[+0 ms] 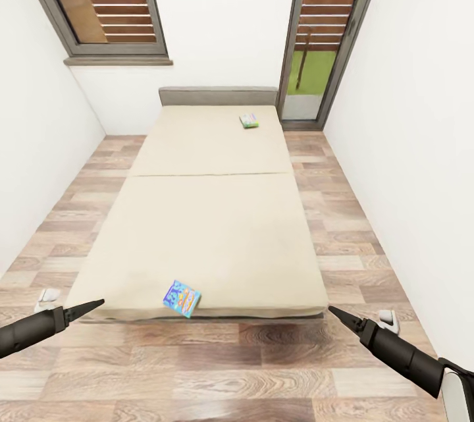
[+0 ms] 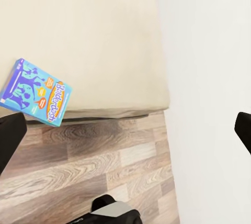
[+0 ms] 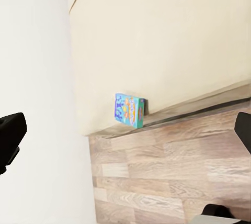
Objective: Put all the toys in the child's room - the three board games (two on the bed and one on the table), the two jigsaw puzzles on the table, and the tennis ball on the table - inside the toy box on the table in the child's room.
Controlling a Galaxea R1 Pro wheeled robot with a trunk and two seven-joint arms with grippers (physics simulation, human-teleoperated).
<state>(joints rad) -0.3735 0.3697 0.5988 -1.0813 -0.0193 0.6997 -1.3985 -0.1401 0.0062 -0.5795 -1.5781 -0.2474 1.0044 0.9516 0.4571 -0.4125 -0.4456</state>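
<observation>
"Balderdash" printed on orange on the small blue board game, other lettering too small to read

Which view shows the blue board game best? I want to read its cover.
The left wrist view: the blue board game is large there, its cover lettering visible. The head view shows it small at the bed's near edge; the right wrist view shows it small and oblique.
</observation>
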